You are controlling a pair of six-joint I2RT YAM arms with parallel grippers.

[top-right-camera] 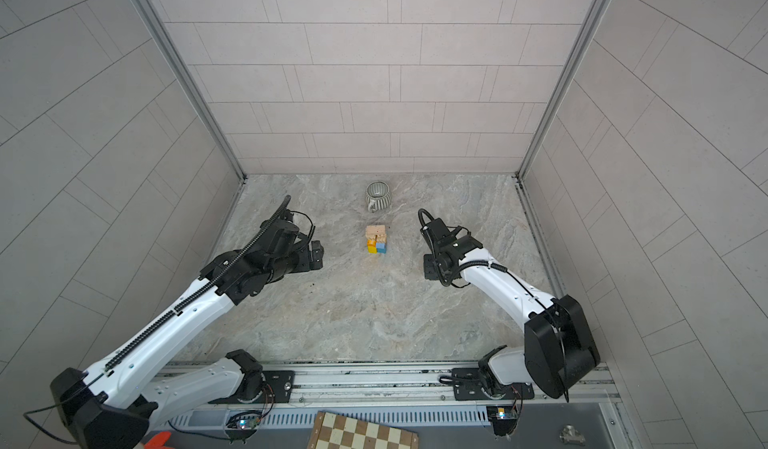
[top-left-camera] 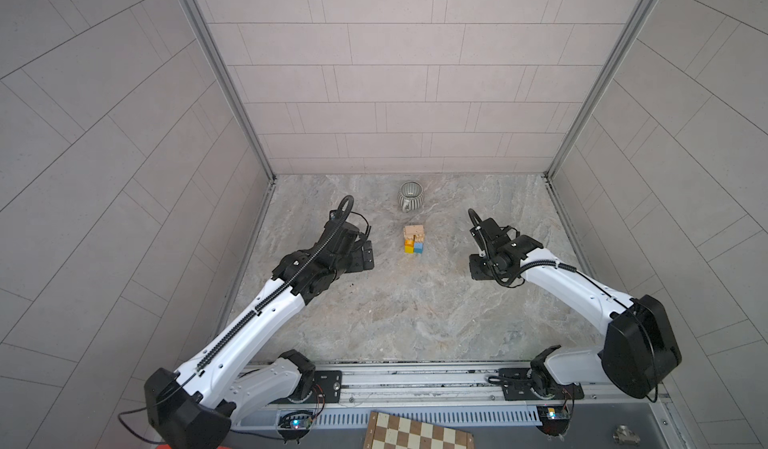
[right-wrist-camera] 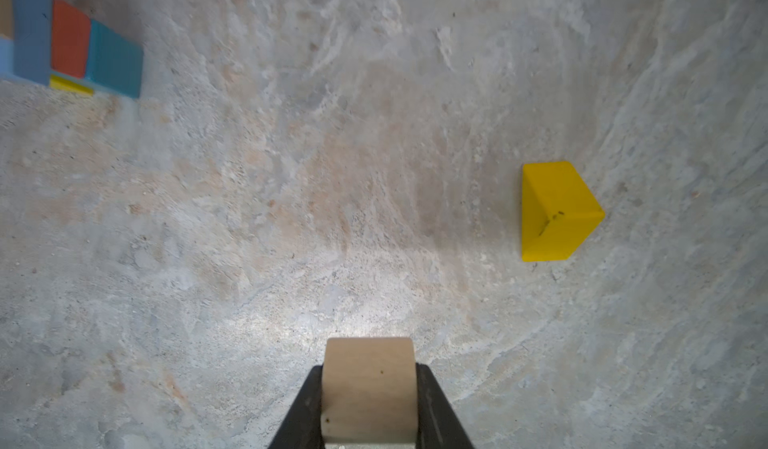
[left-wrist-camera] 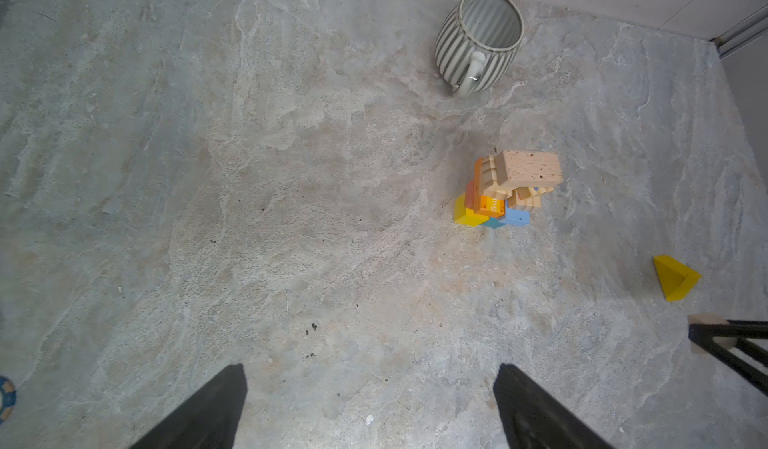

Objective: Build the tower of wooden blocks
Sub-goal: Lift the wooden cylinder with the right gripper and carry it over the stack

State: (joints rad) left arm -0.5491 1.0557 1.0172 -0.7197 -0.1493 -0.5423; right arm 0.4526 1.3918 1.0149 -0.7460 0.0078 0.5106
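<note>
Roughly at the middle of the table (top-left-camera: 415, 314) stood the tower (top-left-camera: 414, 239), just in front of a grey ribbed mug (top-left-camera: 410, 195), with your two arms flanking it. Your right hand (right-wrist-camera: 370, 374) was clamped on a plain wooden block (right-wrist-camera: 369, 405), its two dark fingers pressed against the block's opposite sides. Your left hand (left-wrist-camera: 370, 370) hung empty over bare table, fingers spread wide apart.

The relation that mattered was this: the tower lay toward the middle of the table from your right hand, across a stretch of bare stone and well apart from it. In both top views the tower sat to the left of that hand and slightly farther back. In the right wrist view only a corner of the tower's coloured base showed at the frame's edge, so the hand was not pointed squarely at it. Your left hand looked a little nearer the tower, but it carried nothing, so the placing move most likely belonged to the right.

The tower's top was a pale wooden brick (left-wrist-camera: 530, 170) lying flat. The upper pieces seemed to sit slightly askew over the yellow, teal and blue base. A loose yellow wedge (right-wrist-camera: 557, 212) lay on the table near your right hand, apart from the tower.
</note>
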